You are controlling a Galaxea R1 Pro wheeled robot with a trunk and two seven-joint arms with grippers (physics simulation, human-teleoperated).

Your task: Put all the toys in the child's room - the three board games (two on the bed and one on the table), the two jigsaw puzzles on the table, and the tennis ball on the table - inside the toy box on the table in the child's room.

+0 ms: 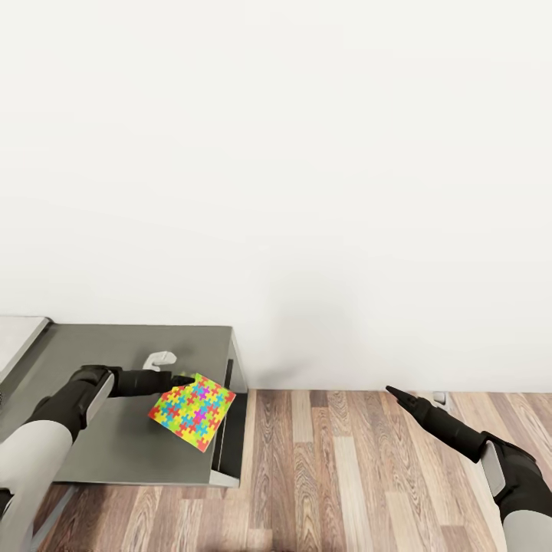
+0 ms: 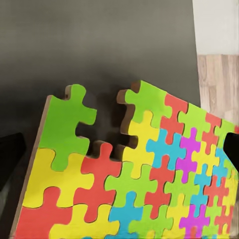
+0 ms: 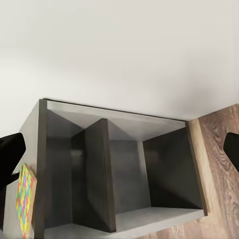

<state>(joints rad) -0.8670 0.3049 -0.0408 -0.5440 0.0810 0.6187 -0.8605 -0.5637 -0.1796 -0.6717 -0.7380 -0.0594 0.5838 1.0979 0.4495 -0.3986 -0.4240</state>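
I see the white wall (image 1: 307, 153), the wood-plank floor (image 1: 345, 475) and the dark grey bench (image 1: 115, 360) with open compartments in its end. My left tool (image 1: 182, 379) is open over a jigsaw puzzle (image 1: 192, 410) by the bench's right edge. My right tool (image 1: 395, 394) hovers over the floor, empty, its fingers spread apart.
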